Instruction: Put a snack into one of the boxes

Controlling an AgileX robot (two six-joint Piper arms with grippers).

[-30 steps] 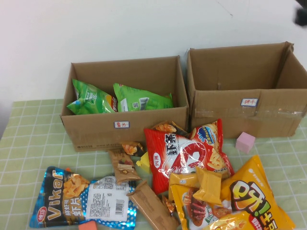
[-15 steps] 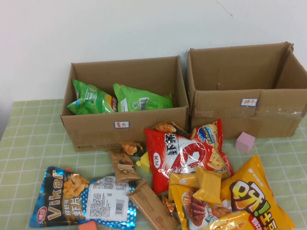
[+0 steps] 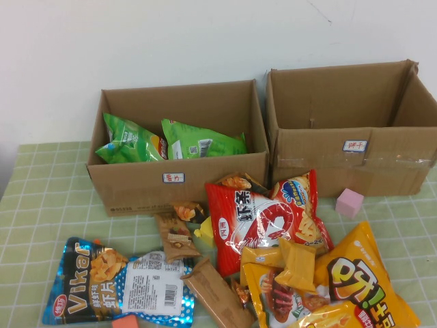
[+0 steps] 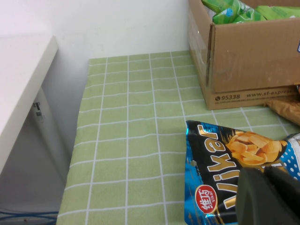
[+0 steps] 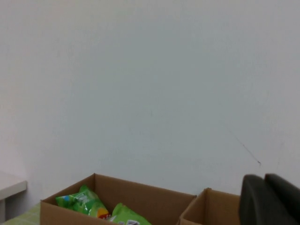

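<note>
Neither gripper shows in the high view. In the left wrist view my left gripper (image 4: pixel 267 173) is shut and empty, well above table height and short of the blue Viker chip bag (image 4: pixel 220 187), which lies at the table's front left (image 3: pixel 116 281). My right gripper (image 5: pixel 263 179) is shut and empty, held high and facing the wall above the boxes. The left cardboard box (image 3: pixel 136 181) holds two green snack bags (image 3: pixel 130 140). The right cardboard box (image 3: pixel 314 160) shows nothing inside. A red bag (image 3: pixel 263 219), an orange bag (image 3: pixel 362 280) and small brown packets (image 3: pixel 176 236) lie piled in front of the boxes.
A pink cube (image 3: pixel 349 203) sits in front of the right box. An orange block (image 3: pixel 125 322) shows at the front edge. The table's left edge (image 4: pixel 79 154) drops off beside a white desk (image 4: pixel 18 79). A white wall stands behind the boxes.
A dark part of the right arm at the high view's top right corner has moved out of that view. The snacks and boxes have not moved.
</note>
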